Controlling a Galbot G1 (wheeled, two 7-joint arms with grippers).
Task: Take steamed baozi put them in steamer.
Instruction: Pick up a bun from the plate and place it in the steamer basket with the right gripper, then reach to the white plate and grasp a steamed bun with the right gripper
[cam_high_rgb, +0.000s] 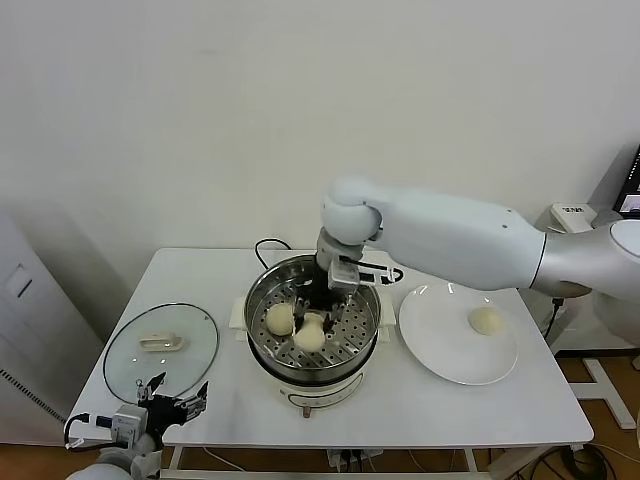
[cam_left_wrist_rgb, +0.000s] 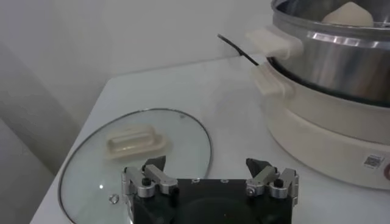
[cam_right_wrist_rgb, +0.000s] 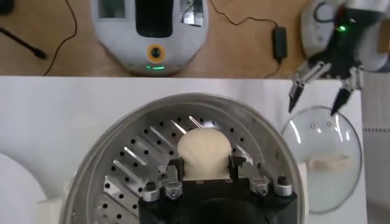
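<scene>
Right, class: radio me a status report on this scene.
Right gripper shut on baozi inside steamer. Left gripper open, parked by lid. One baozi on plate.

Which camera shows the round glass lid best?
The head view: the round glass lid lies whole on the white table. The left wrist view crops its near edge; the right wrist view shows it partly.

My right arm extends from the right side across the work area, wrist bent downward, white forearm roughly level. My right hand (cam_high_rgb: 322, 300) points straight down, its two dark fingers (cam_right_wrist_rgb: 172, 176) drawn in against a smooth, round cream-white bun (cam_right_wrist_rgb: 204, 151) held between them. My left arm is parked low at the near left corner of the table. My left hand (cam_high_rgb: 172, 396) faces forward, its two fingers (cam_left_wrist_rgb: 153, 165) spread wide apart, holding nothing.
</scene>
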